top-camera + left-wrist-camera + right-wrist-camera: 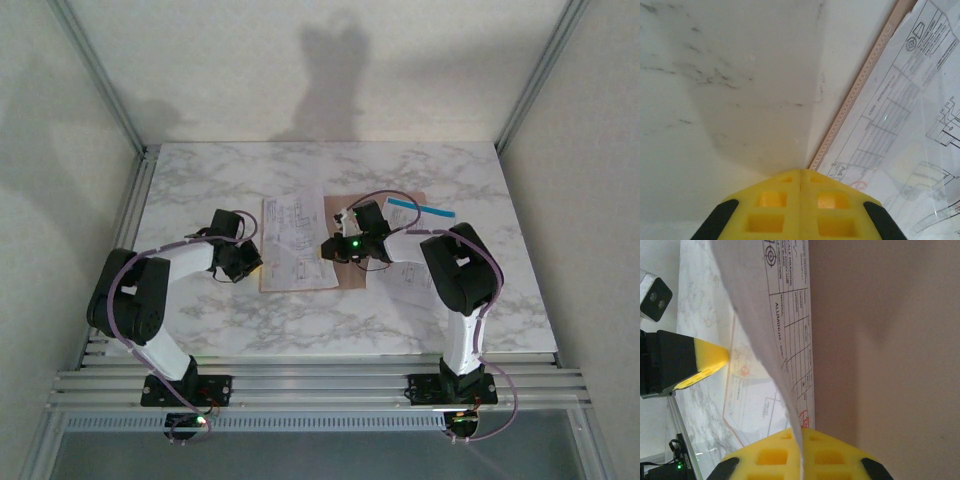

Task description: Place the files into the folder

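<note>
The pinkish-tan folder [395, 205] lies open mid-table, its bare leaf [885, 340] wide in the right wrist view. A printed sheet [295, 240] covers its left leaf. My right gripper [335, 246] is shut on the edge of a white file sheet [747, 300], which curls up from between the yellow fingertips [802, 432]. Another file with a bright blue strip [420, 210] rests at the folder's far right. My left gripper [246, 262] is shut, nothing visible between its tips [801, 171], right at the folder's left edge [860, 85] beside the printed sheet [900, 100].
Another white sheet [410, 285] lies partly under the right arm. The marble table [200, 190] is bounded by metal frame posts and white walls. The left gripper's yellow finger [707, 360] shows close by in the right wrist view.
</note>
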`<state>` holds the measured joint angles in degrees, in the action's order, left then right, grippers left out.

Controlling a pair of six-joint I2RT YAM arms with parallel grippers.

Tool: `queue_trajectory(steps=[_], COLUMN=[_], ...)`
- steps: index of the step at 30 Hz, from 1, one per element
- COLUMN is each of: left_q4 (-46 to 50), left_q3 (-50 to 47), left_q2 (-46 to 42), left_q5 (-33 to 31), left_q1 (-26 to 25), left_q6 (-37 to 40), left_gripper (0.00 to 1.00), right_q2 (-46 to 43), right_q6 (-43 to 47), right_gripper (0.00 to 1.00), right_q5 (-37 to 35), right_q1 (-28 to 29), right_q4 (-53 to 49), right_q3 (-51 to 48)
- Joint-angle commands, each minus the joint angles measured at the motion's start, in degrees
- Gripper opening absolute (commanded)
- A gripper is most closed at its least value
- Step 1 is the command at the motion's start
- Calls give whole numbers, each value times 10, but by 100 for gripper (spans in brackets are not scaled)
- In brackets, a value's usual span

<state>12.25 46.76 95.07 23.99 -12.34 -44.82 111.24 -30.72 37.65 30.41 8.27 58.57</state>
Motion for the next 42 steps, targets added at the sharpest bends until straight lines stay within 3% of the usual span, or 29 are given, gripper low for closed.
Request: queue_trajectory(steps=[1, 3, 5, 10, 15, 17, 20, 22, 25, 34, 42], left_q4=[21, 33, 53, 84, 73, 61, 43, 34, 27, 4, -5], left_q3=[11, 19, 29, 51, 69, 76, 87, 92, 91, 27, -20], left_q2=[-16, -28, -44, -82, -78, -64, -38, -20, 0, 14, 5], left_q5=[-23, -34, -50, -69, -42, -34, -28, -27, -27, -46, -62], left_q1=[-3, -4, -5, -19, -68, -94, -131, -153, -175, -190, -191], left_q6=[8, 9, 11, 14, 16, 18, 19, 19, 18, 7, -6], left_gripper=[3, 6, 11, 16, 17, 16, 15, 12, 11, 7, 6], right_q2=[-2, -18, -42, -137, -237, -262, -289, -290, -267, -128, -54], right_q6=[10, 3, -8, -44, -82, -103, -170, -225, -274, -319, -334], right_gripper=[6, 29, 43, 61, 65, 60, 38, 17, 0, 0, 0], right_q5=[-5, -28, -64, -150, -272, -311, -364, -397, -411, -407, -389], right_q1=[7, 7, 7, 7, 7, 7, 8, 9, 11, 22, 24], right_q4=[-38, -57, -99, -149, -212, -233, -253, -277, -294, -406, -406], right_q3=[6, 8, 19, 16, 3, -5, -27, -33, -25, 111, 162])
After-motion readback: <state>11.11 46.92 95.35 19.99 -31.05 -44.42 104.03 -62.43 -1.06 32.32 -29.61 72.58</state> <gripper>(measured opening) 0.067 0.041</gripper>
